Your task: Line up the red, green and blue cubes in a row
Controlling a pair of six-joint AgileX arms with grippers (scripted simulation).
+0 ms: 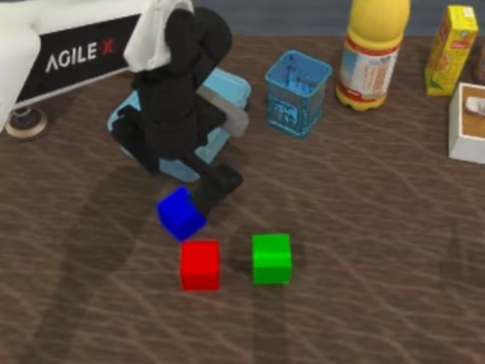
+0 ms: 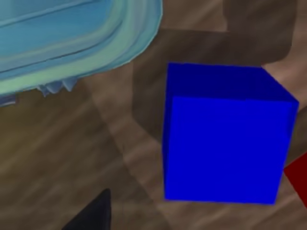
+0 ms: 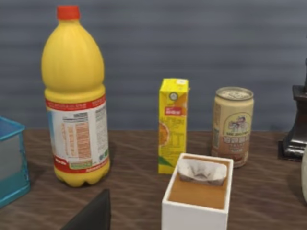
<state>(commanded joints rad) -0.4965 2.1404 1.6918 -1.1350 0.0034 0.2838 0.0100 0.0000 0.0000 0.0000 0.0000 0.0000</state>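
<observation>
The blue cube [image 1: 180, 213] sits turned at an angle on the table, just behind and left of the red cube [image 1: 200, 265]. The green cube [image 1: 271, 258] stands to the right of the red one with a small gap between them. My left gripper [image 1: 201, 195] hangs low over the blue cube, open, with one dark finger [image 1: 221, 185] at the cube's right. In the left wrist view the blue cube [image 2: 225, 143] rests on the table apart from my fingertip [image 2: 93, 213], and a red corner [image 2: 298, 175] shows beside it. My right arm is out of the top view, and its fingertip [image 3: 96, 213] shows open.
A pale blue tub [image 1: 231, 87] lies under my left arm. A translucent blue cup [image 1: 297, 92], a yellow bottle [image 1: 373, 53], a juice carton [image 1: 452, 49] and a white box [image 1: 468, 125] line the back right. A can [image 3: 233, 125] stands beyond the box.
</observation>
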